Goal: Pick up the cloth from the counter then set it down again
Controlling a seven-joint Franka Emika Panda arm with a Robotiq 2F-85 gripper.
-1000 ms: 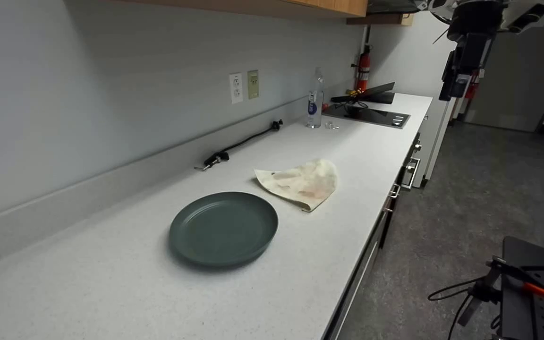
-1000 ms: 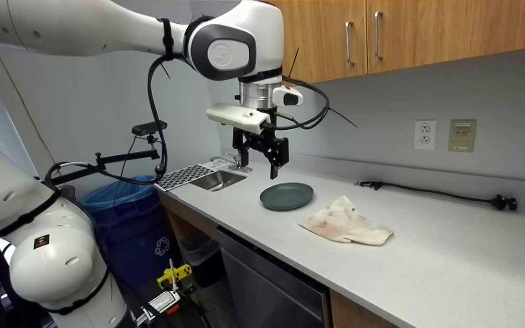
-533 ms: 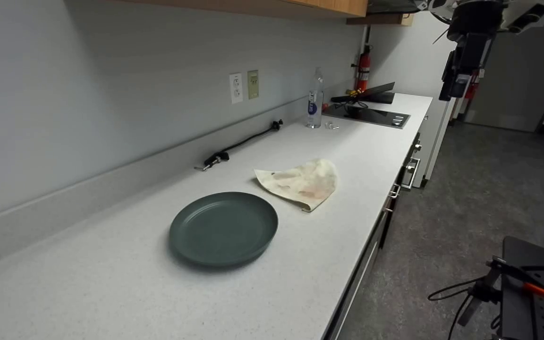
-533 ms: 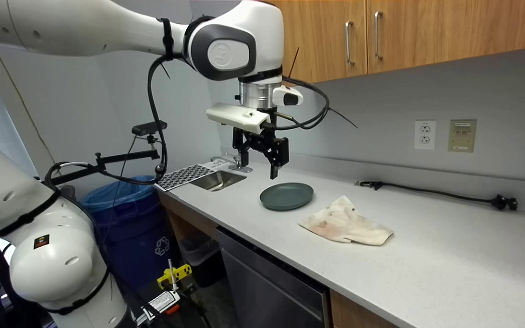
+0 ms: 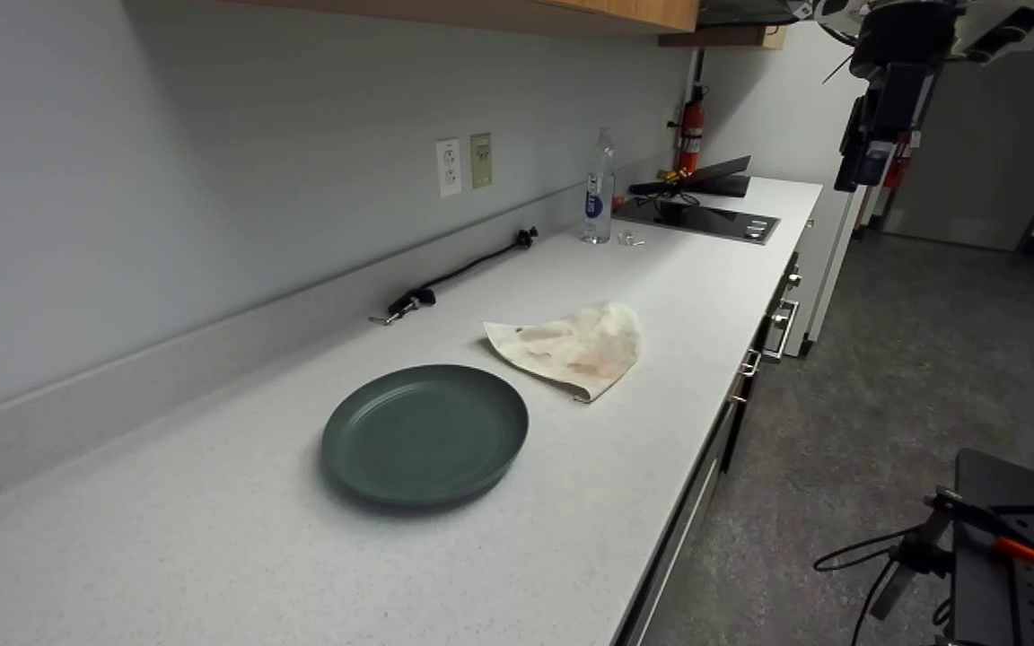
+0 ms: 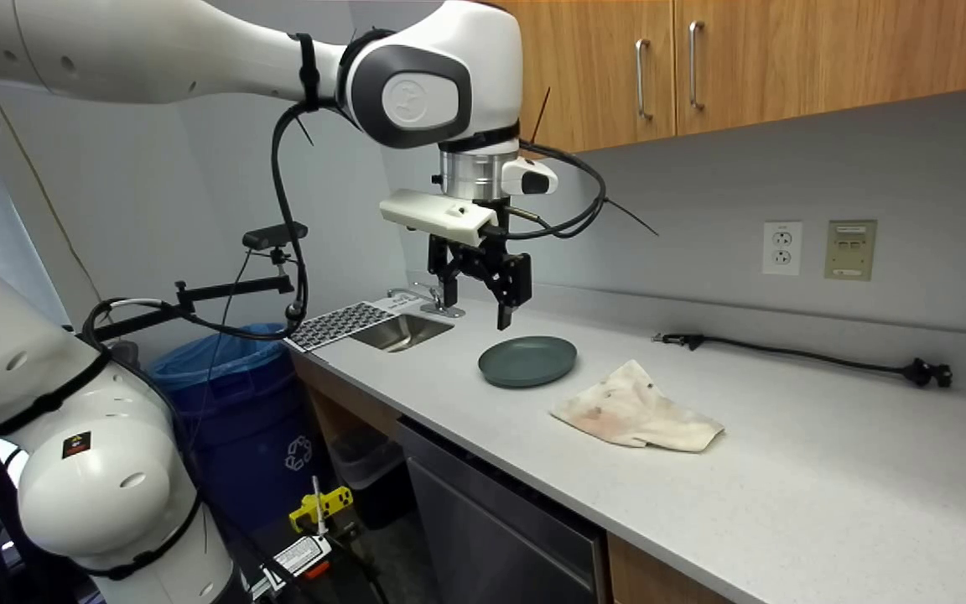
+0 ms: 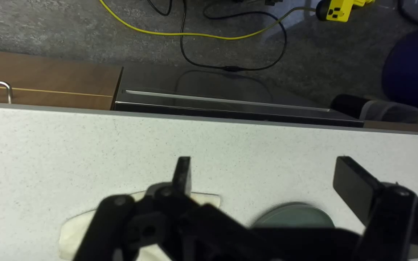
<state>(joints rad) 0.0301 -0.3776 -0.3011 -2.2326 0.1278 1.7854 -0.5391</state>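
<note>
Overall, we identify the work surface as a long, pale, finely speckled worktop [image 6: 835, 495], running along a grey wall [image 6: 919, 176] beneath wooden cabinets [image 6: 751, 59]. We locate the cloth [image 6: 634, 415], cream with brownish stains and partly folded, lying on the worktop just beside the dark green plate [image 6: 527, 362] and apart from it. We read the pincer [image 7: 265, 174] as released: its jaws stand wide apart, high above the worktop.

In an exterior view we note the sink [image 6: 403, 332] let into the worktop, with the blue bin [image 6: 244, 445] standing near it and a dark grey appliance front [image 6: 491, 528] under the worktop edge. In an exterior view we also find the black cooktop [image 5: 705, 222], the red fire extinguisher [image 5: 691, 139] beyond it and the grey floor [image 5: 894, 359].

On the bottle [image 5: 600, 197], upright near the cooktop, we read vertical lettering that appears to say "smart". On the bin we identify a white recycling symbol [image 6: 298, 454]. The robot arm [image 6: 487, 59] bears a round emblem [image 6: 408, 101] and, lower down, a small dark label [image 6: 76, 445] with a reddish sign. On the beige wall plate [image 6: 850, 250], beside the white outlet [image 6: 782, 248], and on the white tag [image 6: 298, 555] near the floor, we find any print too small to read.
</note>
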